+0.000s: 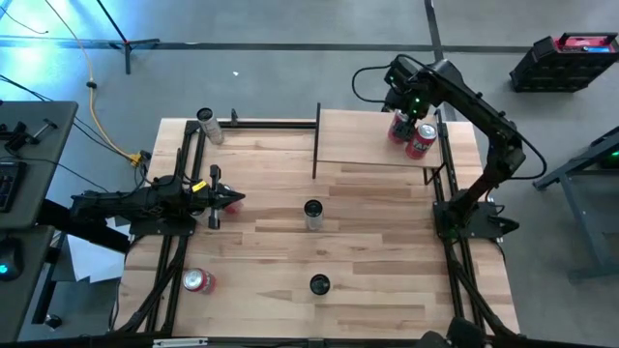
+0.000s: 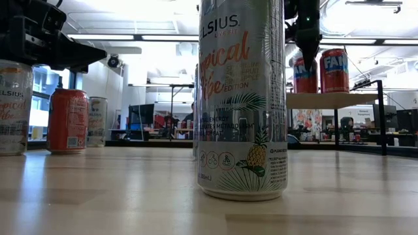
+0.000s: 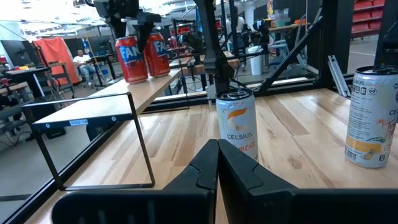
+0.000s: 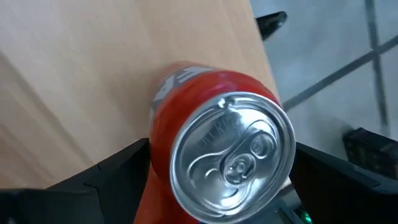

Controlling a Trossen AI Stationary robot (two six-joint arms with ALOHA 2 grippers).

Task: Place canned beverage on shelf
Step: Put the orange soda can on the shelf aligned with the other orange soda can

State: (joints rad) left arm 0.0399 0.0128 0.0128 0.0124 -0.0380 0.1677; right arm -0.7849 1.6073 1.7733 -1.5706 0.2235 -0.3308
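Note:
The shelf (image 1: 368, 145) is a pale board with black uprights at the table's far right. Two red cans stand upright on it side by side, each on its base. My right gripper (image 1: 399, 114) points down over one of them (image 4: 217, 143), open, a finger on either side of the can's top. The other red can (image 1: 420, 141) stands just beside it, toward the near edge. My left gripper (image 1: 232, 201) waits shut and level at the table's left side, holding nothing. My right gripper comes at the red can from above, and its fingers (image 4: 124, 168) stand close beside the can's upper wall (image 4: 155, 124). I cannot tell whether they touch it. The can stands upright with its base on the shelf.
A tall Celsius can (image 1: 312, 215) stands mid-table, and another can (image 1: 319, 284) stands nearer the front edge. A red can (image 1: 198, 280) is at the front left, a silver can (image 1: 210, 126) at the far left. Black frame rails (image 1: 445, 193) run along the table's sides.

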